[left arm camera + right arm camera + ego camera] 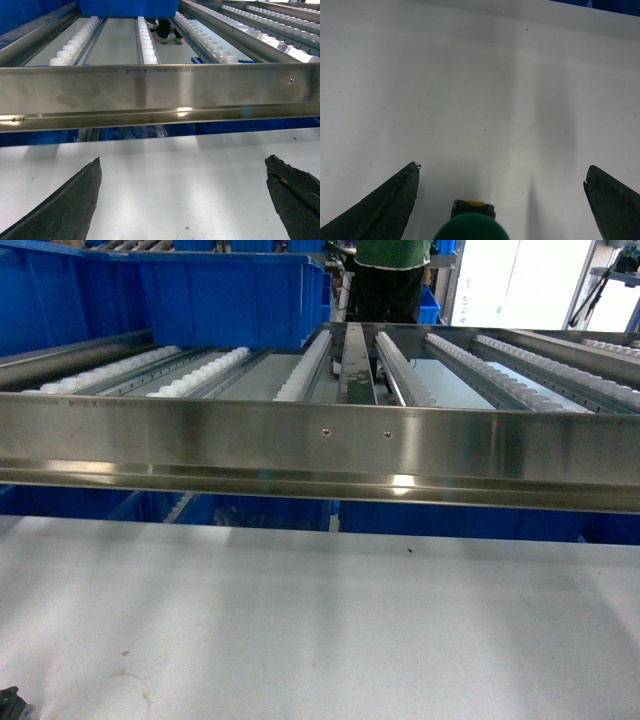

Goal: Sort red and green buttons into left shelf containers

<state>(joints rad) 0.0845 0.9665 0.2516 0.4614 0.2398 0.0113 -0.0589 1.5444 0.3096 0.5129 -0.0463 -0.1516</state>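
Observation:
A green button (470, 228) shows at the bottom edge of the right wrist view, its round green cap toward the camera and a dark body with a yellow spot behind it. It lies on the white table between the wide-apart fingers of my right gripper (502, 166), which is open and not touching it. My left gripper (184, 158) is also open, with only bare white table between its fingers, just in front of the steel shelf rail. Big blue bins (230, 295) stand on the roller shelf at the upper left; one bin's wall (127, 7) tops the left wrist view. No red button is in view.
A steel front rail (320, 450) of the roller shelf crosses the whole head view above the white table (320, 620). White roller tracks (300, 370) run back from it. More blue bins (260, 512) sit under the shelf. A person (390, 280) stands behind it.

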